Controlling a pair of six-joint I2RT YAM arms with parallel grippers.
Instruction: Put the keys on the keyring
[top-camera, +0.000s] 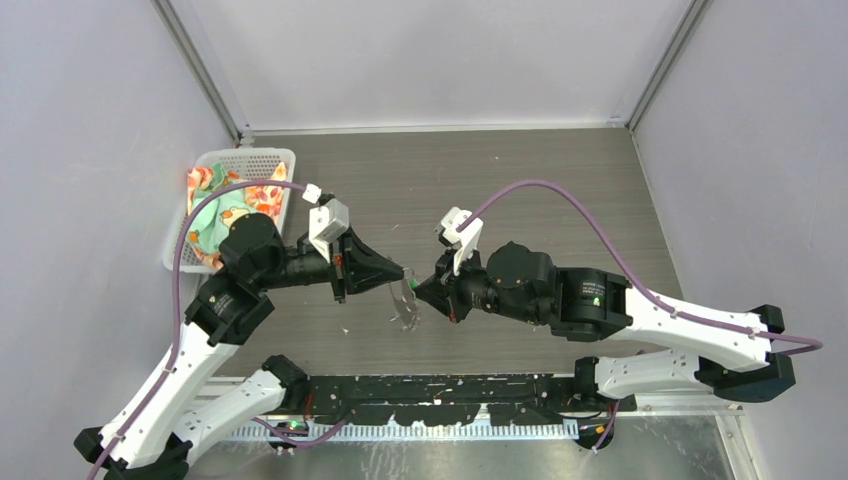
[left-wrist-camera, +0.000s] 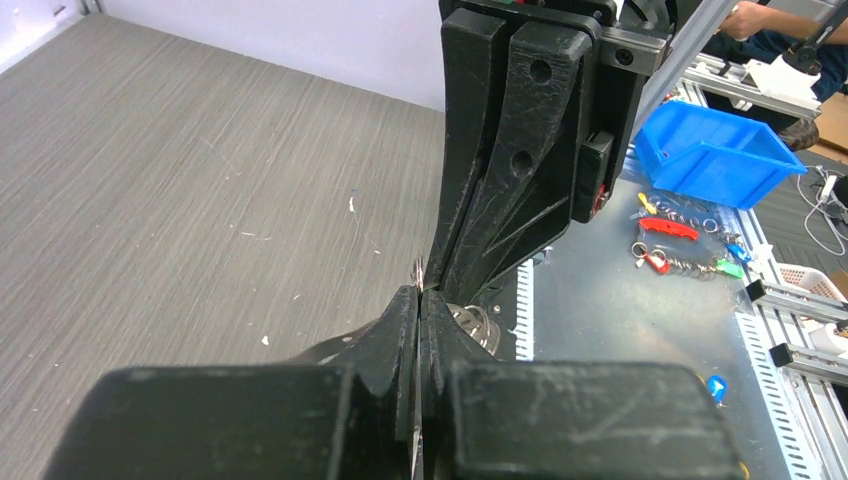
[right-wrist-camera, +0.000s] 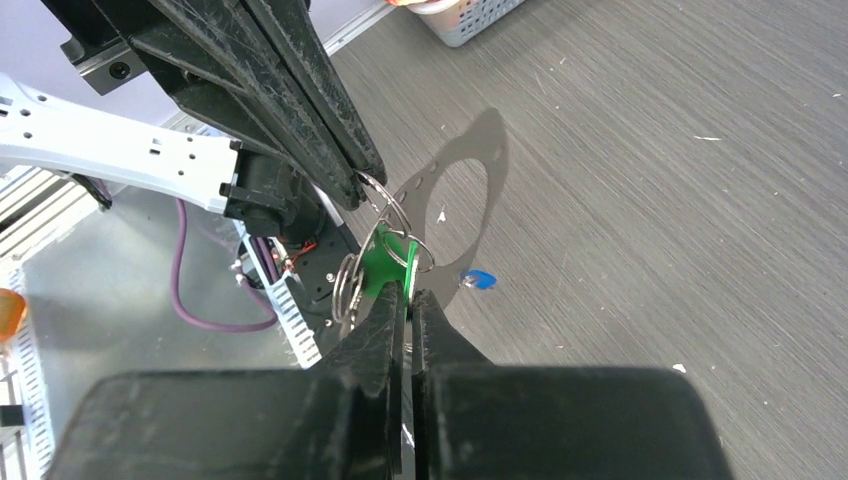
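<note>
My left gripper (top-camera: 404, 274) and right gripper (top-camera: 421, 289) meet tip to tip above the table's middle. In the right wrist view my right gripper (right-wrist-camera: 408, 298) is shut on the green-headed key (right-wrist-camera: 386, 262). The thin wire of the keyring (right-wrist-camera: 403, 215) runs from the key up into the left fingers (right-wrist-camera: 340, 150). The left gripper (left-wrist-camera: 419, 297) is shut on the keyring's edge (left-wrist-camera: 419, 268), and small metal rings (left-wrist-camera: 476, 323) hang below it. The blue-headed key (right-wrist-camera: 479, 280) hangs in the air beneath. The keyring's lower part (top-camera: 406, 312) dangles between the arms.
A white basket (top-camera: 280, 160) holding patterned cloth stands at the table's far left. Grey walls close in the left, back and right. Off the table, a blue bin (left-wrist-camera: 715, 155) and other key bundles (left-wrist-camera: 680, 248) lie on a metal bench.
</note>
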